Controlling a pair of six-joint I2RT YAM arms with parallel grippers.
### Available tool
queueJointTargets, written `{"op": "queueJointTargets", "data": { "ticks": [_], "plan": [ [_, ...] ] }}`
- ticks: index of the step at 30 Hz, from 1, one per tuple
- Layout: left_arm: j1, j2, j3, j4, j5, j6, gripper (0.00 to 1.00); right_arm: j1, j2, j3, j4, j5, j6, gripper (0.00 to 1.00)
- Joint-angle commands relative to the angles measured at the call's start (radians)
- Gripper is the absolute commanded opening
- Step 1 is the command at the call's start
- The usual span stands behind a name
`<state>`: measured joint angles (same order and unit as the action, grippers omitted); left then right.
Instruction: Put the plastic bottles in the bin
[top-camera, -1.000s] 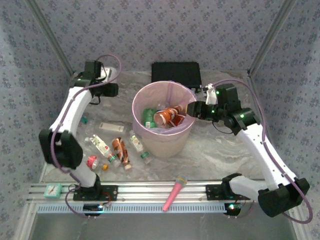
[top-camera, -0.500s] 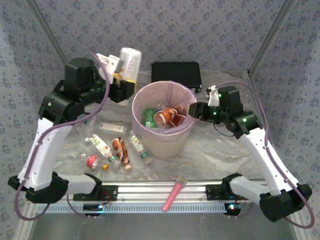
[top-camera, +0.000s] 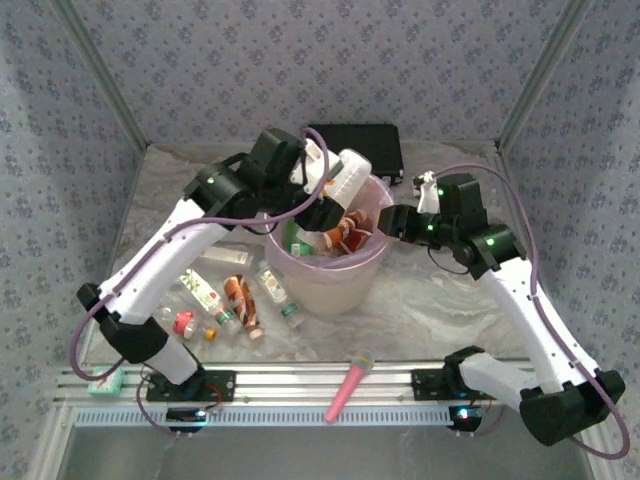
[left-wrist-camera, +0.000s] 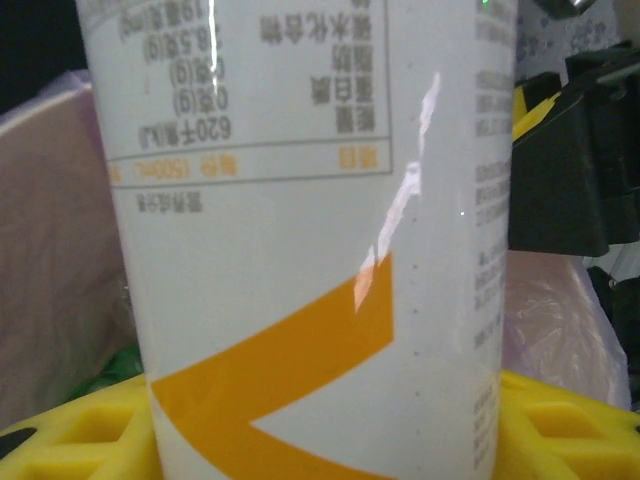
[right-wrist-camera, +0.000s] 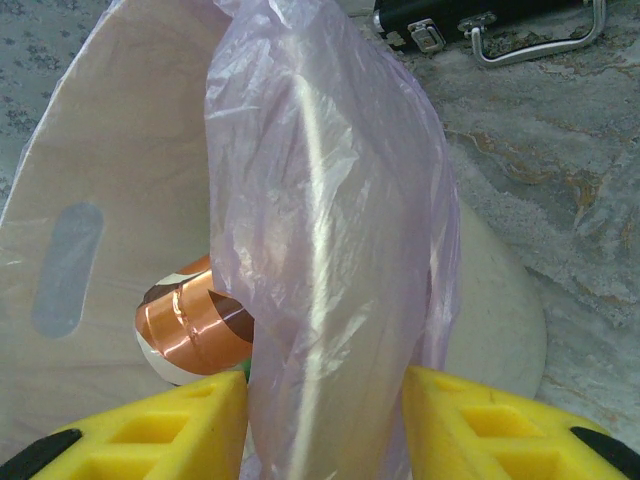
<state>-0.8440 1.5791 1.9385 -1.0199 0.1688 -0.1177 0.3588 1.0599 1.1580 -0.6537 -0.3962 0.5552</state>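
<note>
Holding, left tool (left-wrist-camera: 320, 435): closed on a white plastic bottle (left-wrist-camera: 300, 250) with an orange chevron and a printed label; yellow pads (left-wrist-camera: 70, 435) on both sides of it.
White bottle's place: tilted over the far rim of the round cream-coloured bin (top-camera: 330, 290), not yet inside.
Bin: mid-table, lined with a translucent pink plastic bag (right-wrist-camera: 320, 200).
Right tool (right-wrist-camera: 325, 430): part open astride the bin's right rim, pink liner bunched between yellow fingers (right-wrist-camera: 500, 425).
Inside bin: brown bottle (top-camera: 335, 232) with a copper-red label, green bottle (top-camera: 298, 235).
Table (top-camera: 450, 300), left of bin: several small bottles (top-camera: 240, 300) lying down, well apart from both tools.
Near edge: pink microphone-shaped stick (top-camera: 348, 385), across the rail.
Behind bin: flat black box (top-camera: 355, 145).
</note>
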Motion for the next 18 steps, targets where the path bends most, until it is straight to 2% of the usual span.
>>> {"op": "queueJointTargets", "data": {
  "ticks": [1,10,15,18],
  "plan": [
    [-0.015,0.019,0.021,-0.021,0.019,-0.006,0.23,0.002,-0.015,-0.012,-0.023,0.024,0.001,0.46],
    [-0.017,0.023,-0.159,0.062,0.077,-0.053,0.22,0.003,-0.038,-0.012,0.027,0.024,0.000,0.46],
    [-0.017,0.016,-0.222,0.095,0.102,-0.076,0.24,-0.001,-0.065,0.071,0.020,0.012,-0.030,0.59],
    [-0.019,0.019,-0.239,0.096,0.104,-0.076,0.29,-0.004,-0.063,0.089,0.016,-0.006,-0.034,0.66]
  ]
}}
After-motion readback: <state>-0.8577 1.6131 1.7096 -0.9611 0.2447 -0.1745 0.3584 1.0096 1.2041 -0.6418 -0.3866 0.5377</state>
